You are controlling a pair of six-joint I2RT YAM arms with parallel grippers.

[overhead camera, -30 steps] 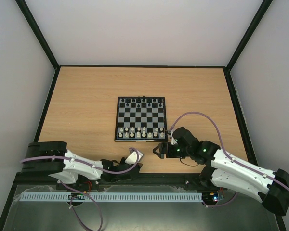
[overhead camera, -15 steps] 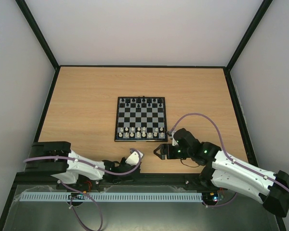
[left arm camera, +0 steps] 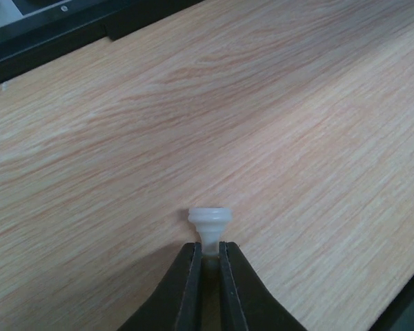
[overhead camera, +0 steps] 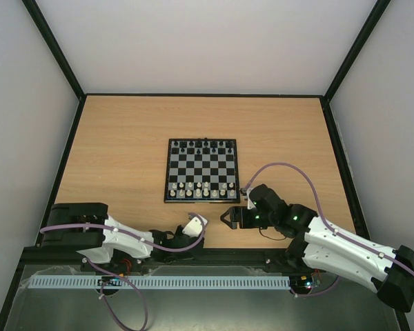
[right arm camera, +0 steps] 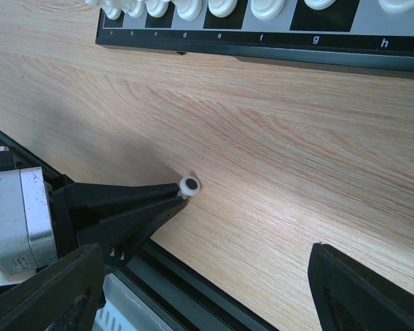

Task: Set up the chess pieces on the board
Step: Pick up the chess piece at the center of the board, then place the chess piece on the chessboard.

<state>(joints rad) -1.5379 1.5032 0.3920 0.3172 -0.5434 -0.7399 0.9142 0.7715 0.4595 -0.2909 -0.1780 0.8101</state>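
**A:** What has the left side got?

**B:** I've got the left gripper (left arm camera: 207,249) clenched on one white piece (left arm camera: 210,218). It's out on the bare table (overhead camera: 124,152) by the near edge, well short of the board (overhead camera: 201,201). The fingers pinch its thin stem, so the broad round foot sticks out past the tips, toward the far side.

**A:** Lying or lifted?

**B:** From the wrist view I can't say for sure. It looks low, at or just off the wood. I'd guess the piece is on its side, which would explain the fingers running flat along the table rather than pointing down.

**A:** And the right?

**B:** The right gripper (overhead camera: 228,217) hangs with its jaws spread wide and holds nothing, just off the board's near right corner. Parked there, its camera looks straight at the pinch and gives me a second angle.

**A:** The board itself?

**B:** Black pieces (overhead camera: 203,145) stand along the far rows, and the white chess pieces (overhead camera: 200,189) stand in the two near rows. I judge this one is a late straggler. Held by the stem like this, it will need turning upright before it goes on a square.
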